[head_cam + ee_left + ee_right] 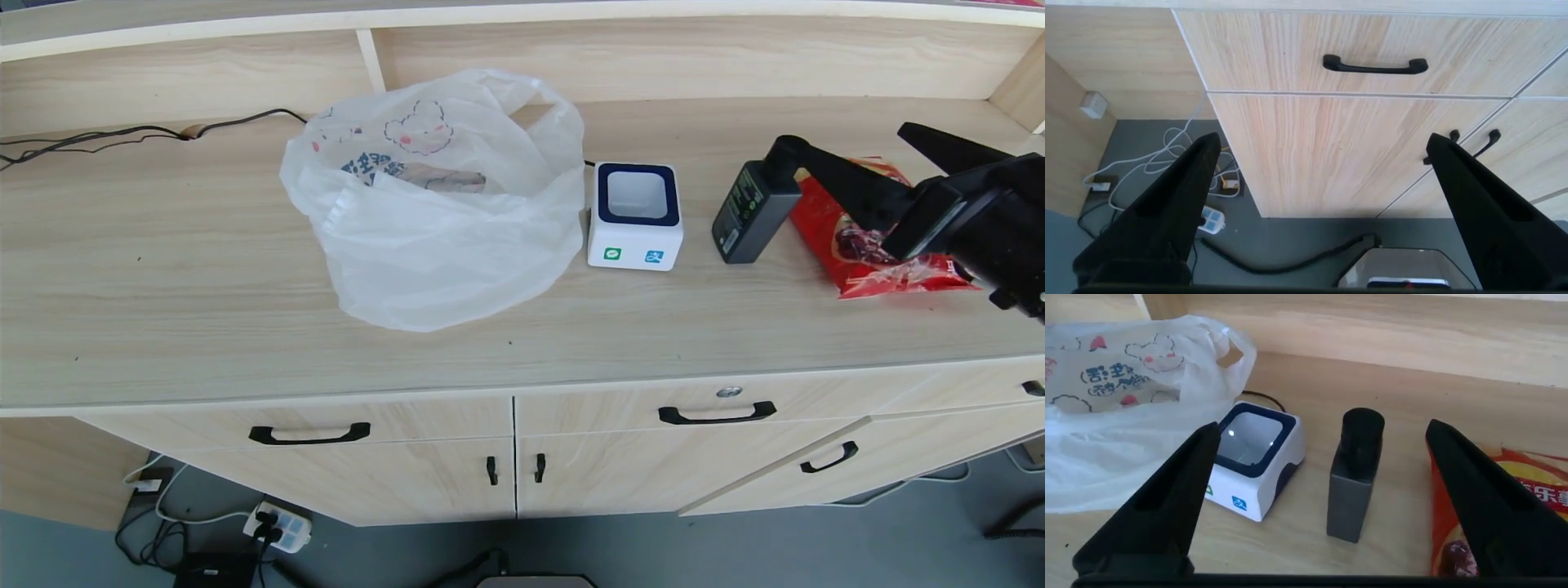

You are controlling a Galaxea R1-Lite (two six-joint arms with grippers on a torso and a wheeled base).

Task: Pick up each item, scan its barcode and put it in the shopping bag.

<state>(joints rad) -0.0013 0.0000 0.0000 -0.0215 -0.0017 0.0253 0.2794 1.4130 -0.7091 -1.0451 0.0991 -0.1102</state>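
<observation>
**Inspector:** State of the right gripper (847, 140)?

**Assistant:** Jaws spread wide, gripping nothing. It hangs over the dark bottle (744, 214), which stands upright on the counter (163, 269) between the scanner (635, 216) and the red packet (890, 273). The spread looks set to straddle the bottle, so I judge that the next pick.

**Inspector:** Left gripper (1323, 139)?

**Assistant:** Likewise wide apart and empty. It sits low in front of the drawer (1372, 106), presumably so it does not obstruct work on the counter.

**Inspector:** Layout?

**Assistant:** The bag (433, 212) sits slumped, mouth upward, just beside the scanner. That gives a scanned item a short trip. 1 item appears to lie inside, and 2 wait on the counter.
</observation>
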